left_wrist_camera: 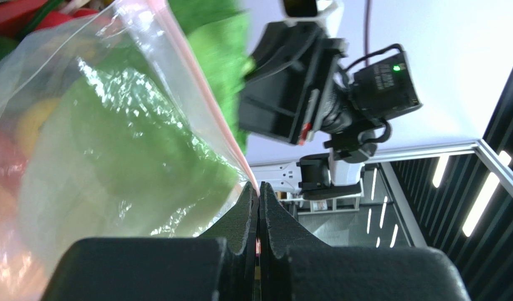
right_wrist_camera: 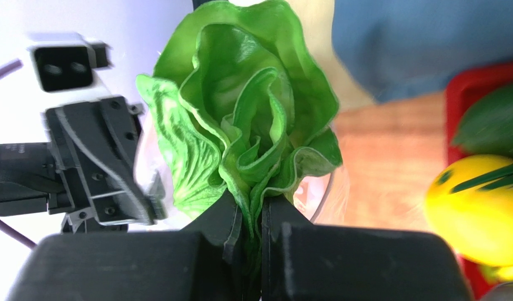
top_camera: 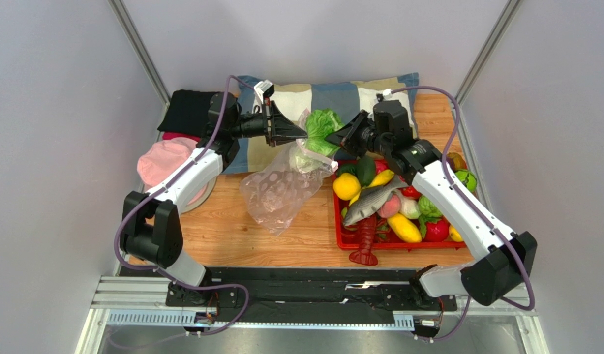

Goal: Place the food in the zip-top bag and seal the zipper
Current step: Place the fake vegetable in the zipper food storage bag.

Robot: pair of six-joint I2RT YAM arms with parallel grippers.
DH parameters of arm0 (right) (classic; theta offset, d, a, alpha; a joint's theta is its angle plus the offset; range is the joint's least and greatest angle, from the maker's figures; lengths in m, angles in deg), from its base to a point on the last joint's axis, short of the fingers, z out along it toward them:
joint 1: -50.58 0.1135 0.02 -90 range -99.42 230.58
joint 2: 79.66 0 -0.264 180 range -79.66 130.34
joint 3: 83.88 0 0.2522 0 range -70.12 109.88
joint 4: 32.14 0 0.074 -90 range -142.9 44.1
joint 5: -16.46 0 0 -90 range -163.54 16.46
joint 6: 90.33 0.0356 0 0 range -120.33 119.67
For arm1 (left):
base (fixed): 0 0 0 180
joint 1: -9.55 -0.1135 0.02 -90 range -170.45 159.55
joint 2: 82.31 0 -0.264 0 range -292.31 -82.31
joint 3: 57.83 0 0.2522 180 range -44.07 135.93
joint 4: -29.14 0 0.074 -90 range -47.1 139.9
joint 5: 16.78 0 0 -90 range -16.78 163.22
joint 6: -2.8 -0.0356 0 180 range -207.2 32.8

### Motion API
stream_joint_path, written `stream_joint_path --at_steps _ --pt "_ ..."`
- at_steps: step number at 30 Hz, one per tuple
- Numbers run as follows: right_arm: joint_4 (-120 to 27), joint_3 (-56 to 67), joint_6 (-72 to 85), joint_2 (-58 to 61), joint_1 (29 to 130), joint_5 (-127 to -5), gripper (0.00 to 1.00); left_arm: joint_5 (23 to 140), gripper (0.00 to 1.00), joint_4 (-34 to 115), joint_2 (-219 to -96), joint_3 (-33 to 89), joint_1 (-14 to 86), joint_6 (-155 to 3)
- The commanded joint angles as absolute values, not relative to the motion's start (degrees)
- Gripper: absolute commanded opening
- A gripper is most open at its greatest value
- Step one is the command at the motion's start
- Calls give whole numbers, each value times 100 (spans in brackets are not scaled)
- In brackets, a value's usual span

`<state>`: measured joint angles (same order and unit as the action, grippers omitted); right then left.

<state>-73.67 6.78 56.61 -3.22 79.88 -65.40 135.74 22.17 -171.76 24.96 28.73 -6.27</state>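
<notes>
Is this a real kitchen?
Probably not: it looks like a robot test booth. Plain grey walls box in a wooden table, and the food in the red tray looks toy.

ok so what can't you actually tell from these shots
- Top view: whether the lettuce is past the zip-top bag mouth; lettuce and jaws overlap there.
- Left wrist: what lies behind the bag; the plastic blurs it to colour patches.
- Right wrist: the bag's opening, hidden behind the lettuce.
- Top view: the right side of the red tray, under the right arm.
</notes>
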Motion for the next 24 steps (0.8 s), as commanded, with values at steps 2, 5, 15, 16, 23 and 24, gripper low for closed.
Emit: stream_joint_path --at_steps 2,5,15,16,23,24 --pt "-7121 565 6393 -205 8300 -5632 0 13483 0 1284 -17046 2492 2819 -239" --pt "-7094 555 5420 -214 8650 -5736 0 13492 0 1091 -17081 2510 2810 -133" --pt "-6567 722 3334 -197 8793 -4446 1 13851 0 529 -17108 2712 2801 -27" --pt "-6672 766 3115 -188 8793 -4384 2 13905 0 485 -17082 2712 2784 -36" --pt "-7620 1345 1982 -363 8539 -4164 73 14494 0 1493 -16599 2791 2670 -1081" --pt "-7770 1424 1892 -398 8503 -4164 76 14564 0 1860 -16546 2791 2669 -1230"
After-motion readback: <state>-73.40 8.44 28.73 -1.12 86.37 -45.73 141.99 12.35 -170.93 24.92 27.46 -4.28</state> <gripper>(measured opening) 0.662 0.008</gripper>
